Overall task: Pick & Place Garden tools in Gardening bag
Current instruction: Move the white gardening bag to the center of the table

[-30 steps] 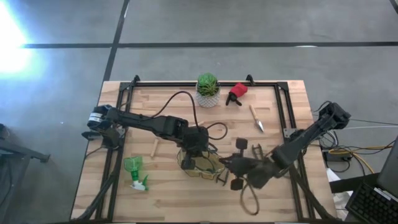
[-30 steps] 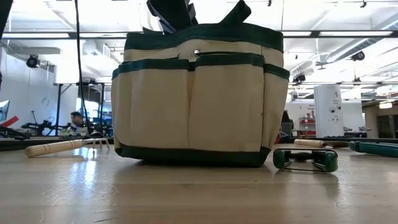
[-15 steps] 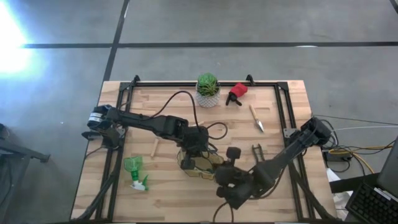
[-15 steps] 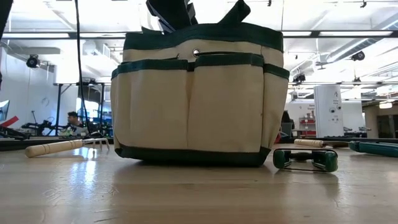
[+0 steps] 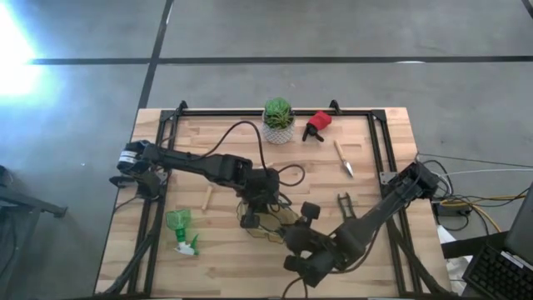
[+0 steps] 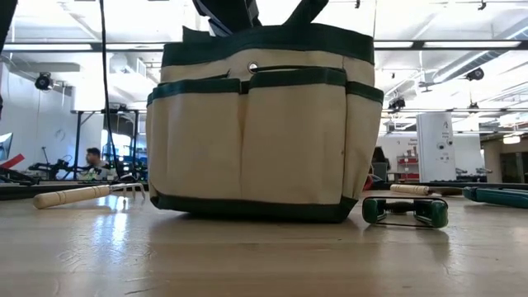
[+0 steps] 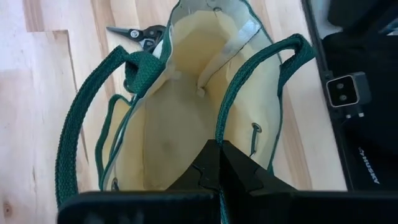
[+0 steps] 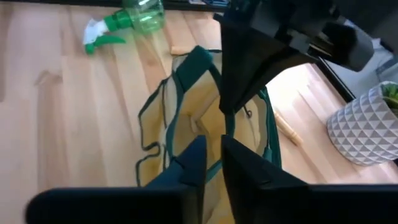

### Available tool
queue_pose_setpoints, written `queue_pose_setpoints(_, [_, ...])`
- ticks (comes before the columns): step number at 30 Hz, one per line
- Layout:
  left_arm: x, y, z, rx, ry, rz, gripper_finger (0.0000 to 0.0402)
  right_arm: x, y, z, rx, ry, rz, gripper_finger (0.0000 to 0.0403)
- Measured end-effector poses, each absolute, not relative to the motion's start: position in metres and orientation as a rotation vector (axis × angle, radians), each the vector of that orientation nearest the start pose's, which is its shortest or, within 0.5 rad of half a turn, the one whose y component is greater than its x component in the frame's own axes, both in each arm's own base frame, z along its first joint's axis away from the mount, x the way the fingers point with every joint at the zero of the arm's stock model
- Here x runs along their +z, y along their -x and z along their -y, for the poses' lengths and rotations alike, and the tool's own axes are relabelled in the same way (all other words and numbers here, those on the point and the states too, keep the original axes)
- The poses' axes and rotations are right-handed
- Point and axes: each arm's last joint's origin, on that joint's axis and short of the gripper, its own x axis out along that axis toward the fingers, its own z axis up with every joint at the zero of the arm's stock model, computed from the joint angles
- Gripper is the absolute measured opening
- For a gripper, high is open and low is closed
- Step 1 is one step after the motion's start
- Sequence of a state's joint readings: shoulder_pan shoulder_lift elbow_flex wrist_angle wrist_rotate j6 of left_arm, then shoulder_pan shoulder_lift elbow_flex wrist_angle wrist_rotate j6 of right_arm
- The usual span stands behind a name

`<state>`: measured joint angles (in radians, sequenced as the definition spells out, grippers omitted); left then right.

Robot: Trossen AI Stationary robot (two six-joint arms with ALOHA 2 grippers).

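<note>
As the right gripper (image 5: 293, 236) swings over the bag (image 5: 265, 218) at lower centre, fingers slightly parted | left gripper (image 5: 250, 208) pinches the bag handle (image 7: 239, 93) | a grasp of the bag seems under way

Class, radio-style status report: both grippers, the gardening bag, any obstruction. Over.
Left gripper shut on gardening bag handle. Right gripper above bag mouth, slightly open. Left gripper itself crowds the opening.

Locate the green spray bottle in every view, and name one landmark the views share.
High view: the green spray bottle lies at the table's left front, left of the gardening bag.
Low view: not in it.
Left wrist view: not in it.
Right wrist view: it lies on the wood beyond the bag.
Shared landmark: the gardening bag, seen in all four views.
</note>
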<state>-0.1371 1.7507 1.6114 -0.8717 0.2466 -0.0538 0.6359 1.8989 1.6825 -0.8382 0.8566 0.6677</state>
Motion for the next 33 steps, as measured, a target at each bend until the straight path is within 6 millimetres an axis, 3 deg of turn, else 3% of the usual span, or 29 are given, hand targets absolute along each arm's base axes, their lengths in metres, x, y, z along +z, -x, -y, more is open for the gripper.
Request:
queue_pose_setpoints(12, [0.308,-0.365,0.058,-0.335,0.123,-1.023,0.0002,0.255,-0.352,-0.22,-0.491,0.063,-0.67,0.0161])
queue_pose_setpoints(17, [0.308,-0.365,0.058,-0.34,0.131,-1.021,0.0002,0.256,-0.355,-0.219,-0.503,0.093,-0.642,0.0188])
queue_pose_setpoints(33, [0.309,-0.365,0.059,-0.363,0.144,-1.023,0.0002,0.255,-0.361,-0.212,-0.468,0.168,-0.682,0.0182])
